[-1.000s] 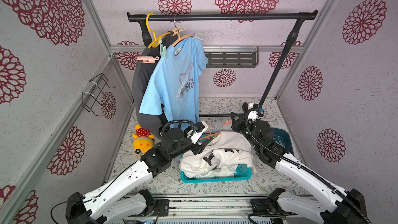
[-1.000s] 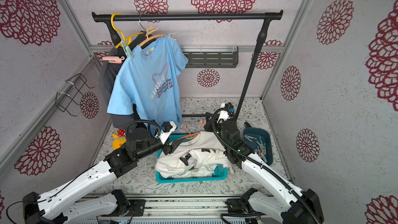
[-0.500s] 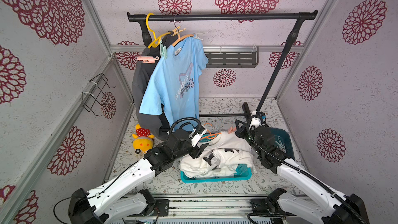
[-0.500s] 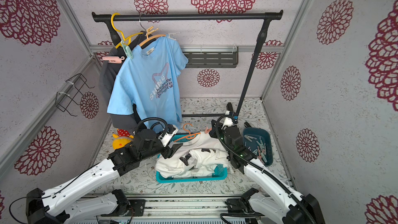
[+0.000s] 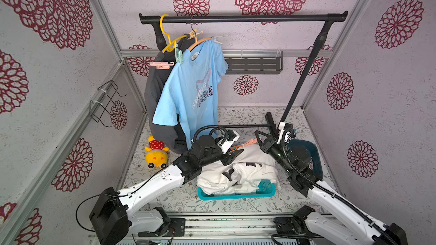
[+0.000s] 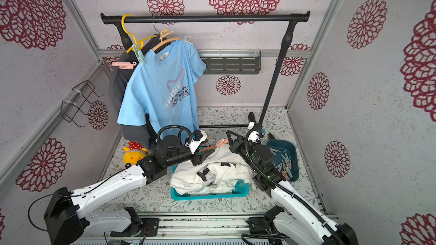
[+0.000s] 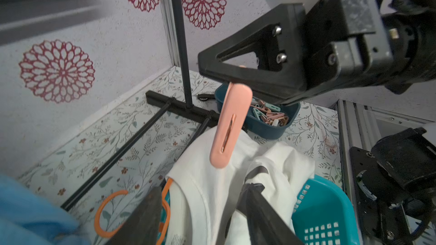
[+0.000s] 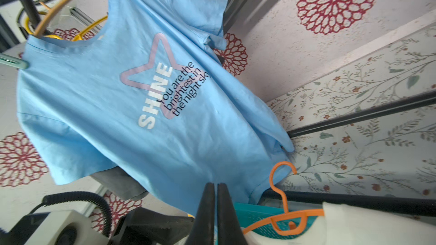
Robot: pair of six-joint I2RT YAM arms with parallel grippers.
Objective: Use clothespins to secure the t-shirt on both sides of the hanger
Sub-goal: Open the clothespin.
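A white t-shirt (image 5: 247, 168) lies bunched in a teal basket (image 5: 236, 195) with an orange hanger (image 8: 283, 218) at its far edge. My right gripper (image 5: 257, 135) is shut on the tail of a pink clothespin (image 7: 231, 123). The pin hangs down over the shirt's far edge, and I cannot tell whether it touches. In the right wrist view the right gripper (image 8: 215, 185) shows no pin. My left gripper (image 7: 203, 220) is open and straddles the shirt's neck edge, with the hanger (image 7: 111, 213) beside it.
A dark blue tray (image 6: 286, 161) of several clothespins sits right of the basket. A blue t-shirt (image 5: 193, 95) and a grey garment (image 5: 153, 86) hang on the black rail (image 5: 243, 17), pegged. The rack's post (image 5: 304, 74) and a plush toy (image 5: 155, 154) stand nearby.
The left gripper has moved right over the white shirt and its jaws have narrowed. The right gripper has drawn slightly back and down with the pink pin.
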